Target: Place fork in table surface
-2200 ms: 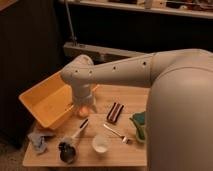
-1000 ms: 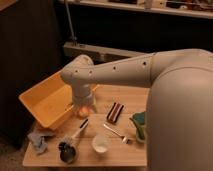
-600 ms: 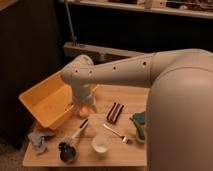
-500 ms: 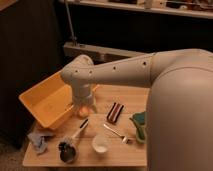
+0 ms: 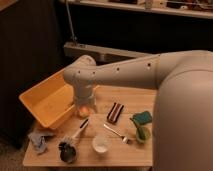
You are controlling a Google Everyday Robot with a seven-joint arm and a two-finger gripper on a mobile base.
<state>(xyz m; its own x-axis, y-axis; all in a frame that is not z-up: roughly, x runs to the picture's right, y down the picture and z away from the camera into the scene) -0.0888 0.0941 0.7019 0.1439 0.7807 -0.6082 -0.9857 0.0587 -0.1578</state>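
The gripper (image 5: pixel 85 108), grasp impossible to tell, hovers by the yellow bin (image 5: pixel 47 102); at its four o'clock the fork (image 5: pixel 116 132) lies on the table surface (image 5: pixel 125 151), seemingly already placed.

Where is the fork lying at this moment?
Low in the middle of the camera view, the fork lies on the table, between the white cup and the green object; the gripper hangs beside the yellow bin.

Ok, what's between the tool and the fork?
Camera view: bare table between them. The tool hangs beside the bin; the fork lies near the cup. The brush handle stops just off that line.
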